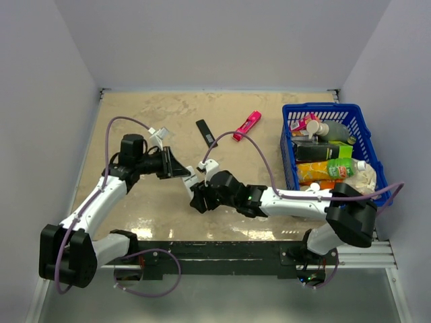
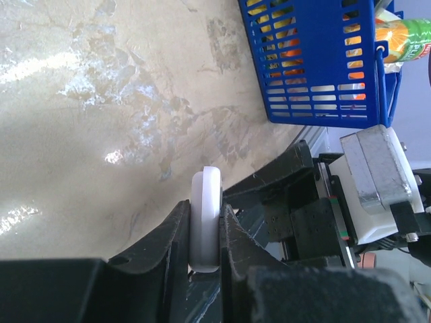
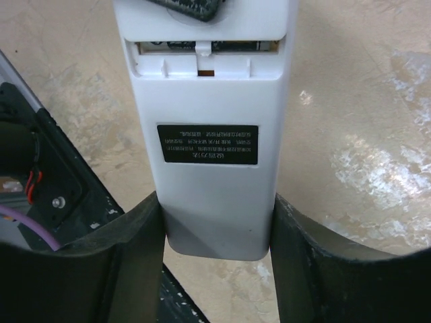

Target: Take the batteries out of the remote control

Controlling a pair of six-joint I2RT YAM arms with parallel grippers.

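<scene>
While clamped at both ends, remote control point(image 3: 209, 134): white, back face turned up toward the right wrist camera, carried just above the table point(image 1: 135, 114), left of centre, between the two arms.
Left gripper point(image 2: 204, 214): pinching the remote control through its thickness, fingers point(image 2: 172, 235) pressed on front and back near one rounded end. Judged an anchor, steadying the body against a pull from the other side.
Right gripper point(image 3: 215, 205): closed across the width of the opposite end, fingers point(image 3: 135, 242) flat against both long sides. Set below the label point(image 3: 207, 143), leaving the compartment end uncovered.
Label: black sticker, mid-back, print too small to read.
Compartment point(image 3: 202, 50): at the far end of the back face, narrow slot along the seam. Cover slid slightly open.
Batteries: one partly in sight in the slot, none on the table; judged still inside the remote control.
Stage of task: early; cover to come off before any cell can be tipped or picked out.
Reason for back-up hold: access to the cover from above, both ends fixed against twisting.
Risk: smooth plastic, small contact areas; slipping likely under a hard sideways push.
Black remote point(image 1: 205, 131): flat on the table, far side, well apart from both grippers.
Pink remote point(image 1: 247, 126): near it, angled, toward the basket.
Basket point(image 1: 286, 134): blue, far right, holding bottles and packets; no part in the job.
</scene>
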